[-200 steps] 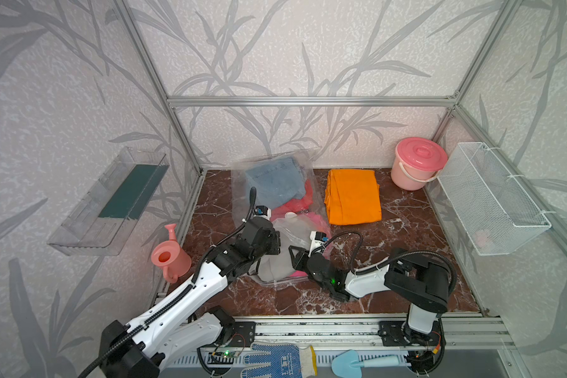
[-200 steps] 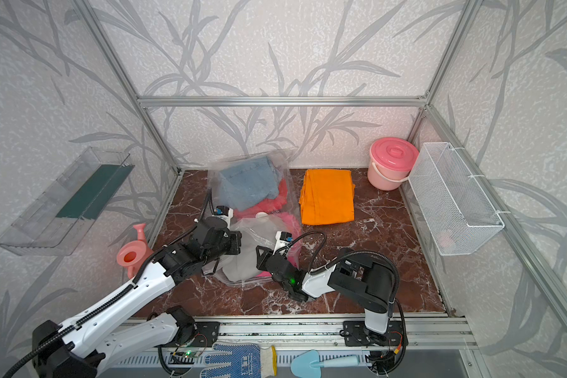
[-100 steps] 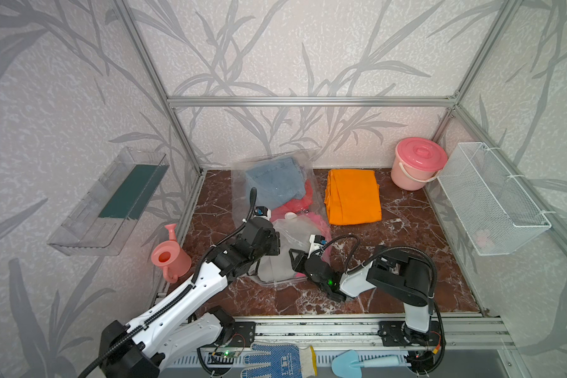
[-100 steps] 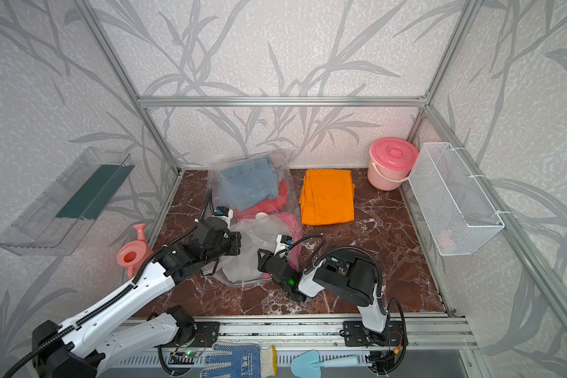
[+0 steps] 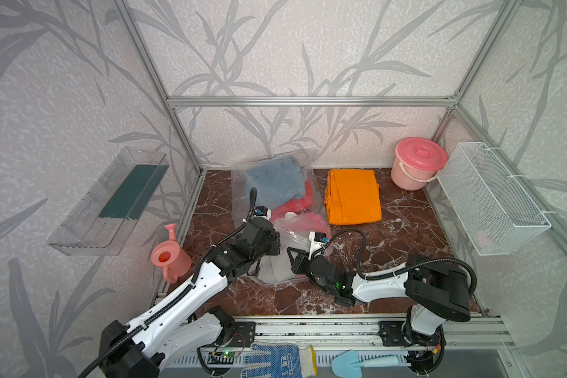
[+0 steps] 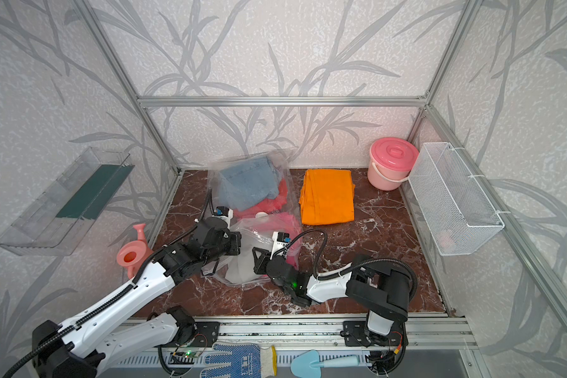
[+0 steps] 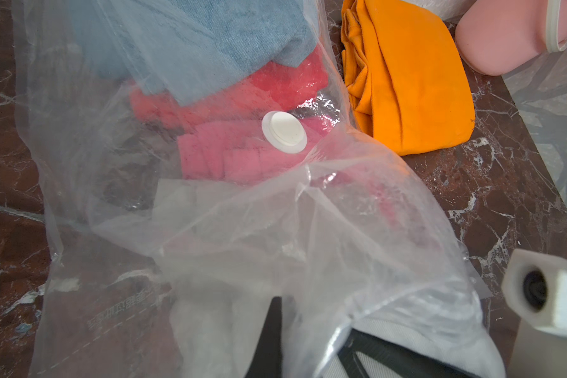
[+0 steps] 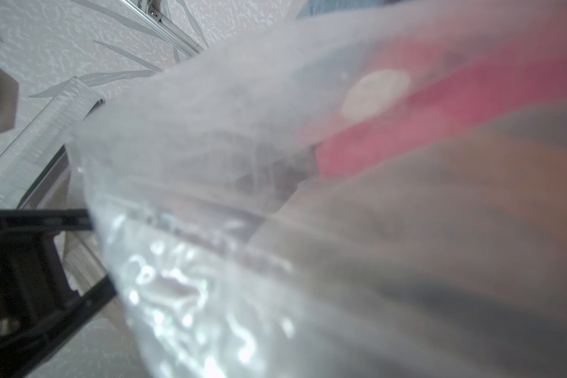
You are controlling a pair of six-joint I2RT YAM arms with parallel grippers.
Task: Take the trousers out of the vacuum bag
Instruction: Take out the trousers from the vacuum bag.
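Both top views showed me the vacuum bag [image 5: 297, 234] lying on the marble floor [image 5: 406, 235], running from 11 o'clock down toward 7 o'clock with its mouth at the near end. The orange trousers [image 5: 352, 196] lay flat outside it at 1 o'clock, just beside the bag. Inside the bag I saw the denim trousers [image 5: 272, 180] farthest back and overlapping the red trousers [image 5: 297, 204]. The pink trousers [image 5: 310, 220] came next, and the grey trousers [image 5: 272, 273] were at the mouth. The left gripper [image 5: 272, 250] was held up at the bag's 9 o'clock edge near the mouth. The right gripper [image 6: 262, 260] met the mouth from the 4 o'clock side, over the grey cloth. A pink bucket [image 6: 393, 163] stood in the 2 o'clock corner.

On the left wrist view the valve [image 7: 283, 131] rested over the pink cloth. The left pincer was closed tight, with bag film gathered around one black finger [image 7: 270, 327]. I read it as pinching the film alone, not the cloth.

On the right wrist view blurred film filled nearly everything. One black finger [image 8: 89, 294] stood clear of the plastic and its partner was hidden. I could not tell how wide that pincer stood or whether it held anything.
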